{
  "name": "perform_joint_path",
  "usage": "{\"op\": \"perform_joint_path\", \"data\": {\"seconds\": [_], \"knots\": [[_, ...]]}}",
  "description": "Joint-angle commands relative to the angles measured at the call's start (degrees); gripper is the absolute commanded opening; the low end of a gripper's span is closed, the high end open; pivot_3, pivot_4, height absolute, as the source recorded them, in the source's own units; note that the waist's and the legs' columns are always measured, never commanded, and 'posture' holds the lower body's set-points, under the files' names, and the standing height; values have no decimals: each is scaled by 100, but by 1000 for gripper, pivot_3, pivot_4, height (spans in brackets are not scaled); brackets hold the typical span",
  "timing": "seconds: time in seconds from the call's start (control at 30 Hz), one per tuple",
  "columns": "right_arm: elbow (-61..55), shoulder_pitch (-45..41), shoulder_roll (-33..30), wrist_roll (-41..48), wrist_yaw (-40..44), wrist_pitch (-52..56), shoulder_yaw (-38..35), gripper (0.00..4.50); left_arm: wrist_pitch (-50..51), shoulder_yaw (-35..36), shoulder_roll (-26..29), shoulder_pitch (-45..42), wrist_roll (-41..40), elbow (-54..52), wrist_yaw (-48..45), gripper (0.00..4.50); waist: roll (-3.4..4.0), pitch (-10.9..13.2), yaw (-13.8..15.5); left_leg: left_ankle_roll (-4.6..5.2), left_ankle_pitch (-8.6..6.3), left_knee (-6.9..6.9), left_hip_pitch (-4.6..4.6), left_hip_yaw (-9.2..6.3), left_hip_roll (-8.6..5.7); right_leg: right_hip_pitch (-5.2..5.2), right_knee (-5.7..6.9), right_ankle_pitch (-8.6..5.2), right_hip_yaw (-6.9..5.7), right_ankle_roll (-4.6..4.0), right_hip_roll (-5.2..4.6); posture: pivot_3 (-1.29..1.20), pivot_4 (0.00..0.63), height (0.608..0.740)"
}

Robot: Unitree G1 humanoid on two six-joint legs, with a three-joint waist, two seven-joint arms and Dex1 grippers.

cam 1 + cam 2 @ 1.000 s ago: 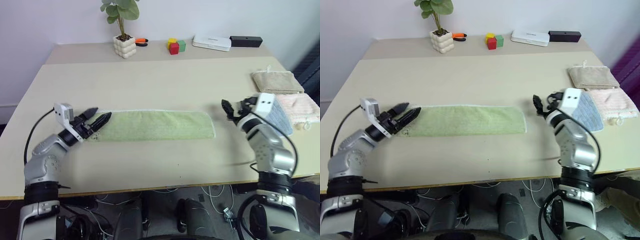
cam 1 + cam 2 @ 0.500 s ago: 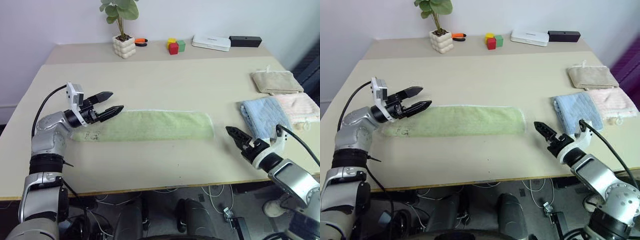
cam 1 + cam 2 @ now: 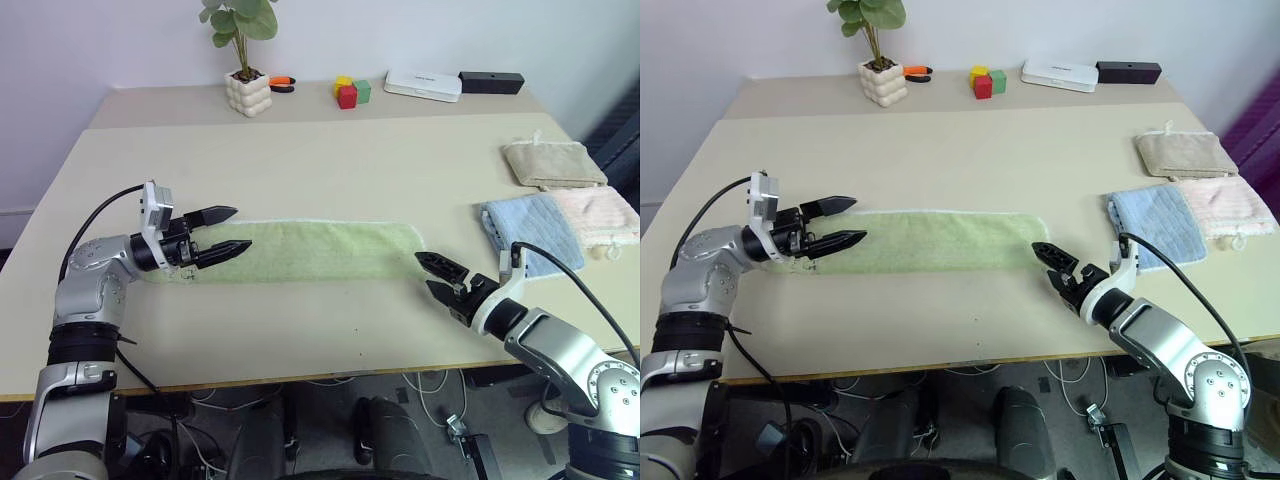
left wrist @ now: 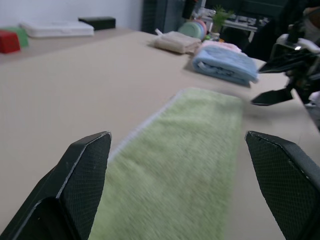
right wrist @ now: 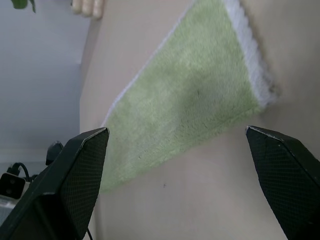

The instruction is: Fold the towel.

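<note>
The light green towel (image 3: 320,250) lies flat on the table (image 3: 320,170) as a long strip running left to right, with whitish edging. My left gripper (image 3: 240,228) hovers open just above the strip's left end, pointing right along it. The right gripper (image 3: 425,272) is open at the strip's right end, near its front corner, pointing left. Nothing is between either pair of fingers. The left wrist view looks down the towel (image 4: 185,150) to the right gripper (image 4: 272,80) at the far end. The right wrist view has the towel's end (image 5: 190,95) just ahead of its fingers.
Folded beige (image 3: 553,163), light blue (image 3: 525,228) and pink (image 3: 600,215) towels lie at the right edge. Along the back stand a potted plant (image 3: 248,92), coloured blocks (image 3: 350,92), a white box (image 3: 424,85) and a black box (image 3: 491,81).
My right arm swung back from beside the blue towel, rolled its wrist and came to the green towel's right end. The left gripper lifted slightly and turned to point right along the towel.
</note>
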Motion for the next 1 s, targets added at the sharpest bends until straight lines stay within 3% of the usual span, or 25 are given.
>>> {"op": "perform_joint_path", "data": {"seconds": [0.03, 0.43, 0.57, 0.73, 1.0], "knots": [[209, -149, -144, -41, 55, -135, 96, 4443, 332, 177, 263, 182, -300, -517, -134, 4393, 0, 0, -6, 0, 0, 0, 0, -1, 1, 0, -1, 0, 0, -1, 0, 0, 150, 740], [1290, -1000, 180, -929, 392, -401, 311, 4443, 545, 459, 463, 479, -587, -870, -82, 4393, -5, -3, -14, 0, 0, 0, 4, -2, 2, 7, -8, 0, -1, -2, 0, 0, 150, 740], [1307, -1192, 360, -1026, 492, -285, 377, 2717, 427, 492, 461, 480, -558, -814, -10, 4500, -3, -2, -11, 0, 0, -1, 1, -2, 2, 4, -8, 1, -1, -2, 0, 0, 150, 740], [1379, -1225, 331, -1293, 576, -270, 241, 83, 382, 477, 406, 507, -575, -838, 31, 4500, -6, -4, -17, 0, 0, -5, 1, -1, 1, 4, -10, 3, -2, 2, 0, 0, 150, 740], [1965, -1618, -1092, -2539, 1670, 138, -80, 25, 291, 349, 290, 428, -547, -692, -68, 4500, 2, 1, 15, 10, -6, -2, -8, -1, -3, 8, -32, 1, -1, -2, -4, 0, 150, 740]]}}
